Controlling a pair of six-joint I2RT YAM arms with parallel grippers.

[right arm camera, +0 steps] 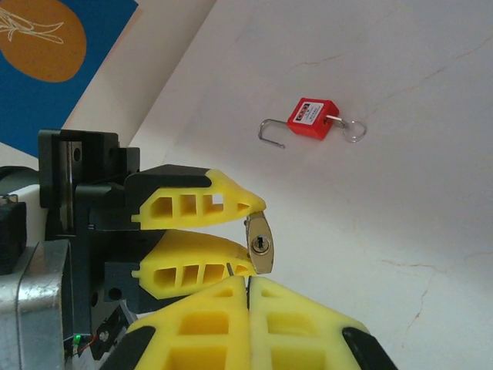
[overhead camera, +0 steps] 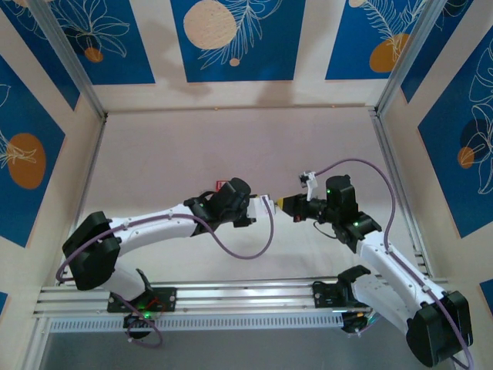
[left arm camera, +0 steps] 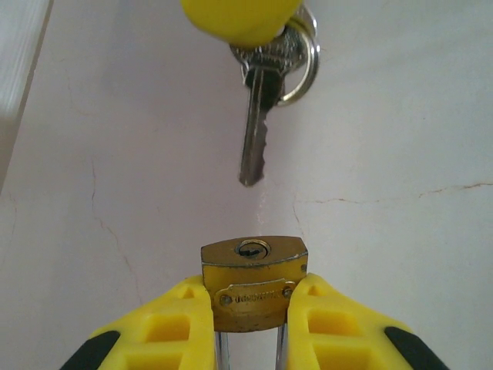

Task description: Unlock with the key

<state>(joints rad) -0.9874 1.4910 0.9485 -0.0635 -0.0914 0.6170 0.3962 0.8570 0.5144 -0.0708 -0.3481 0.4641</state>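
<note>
Brass padlock (left arm camera: 254, 281), lettering illegible

Soft, even light over pale table (overhead camera: 231, 146); faint arm shadows in overhead view. Left wrist view: brass padlock (left arm camera: 254, 281) sharp, dull sheen on top; key (left arm camera: 254, 135) above padlock crisp, glint on key ring (left arm camera: 306, 65), right gripper (left arm camera: 240, 21) above that blurred. Right wrist view: red padlock (right arm camera: 312, 119) beyond brass padlock in focus
</note>
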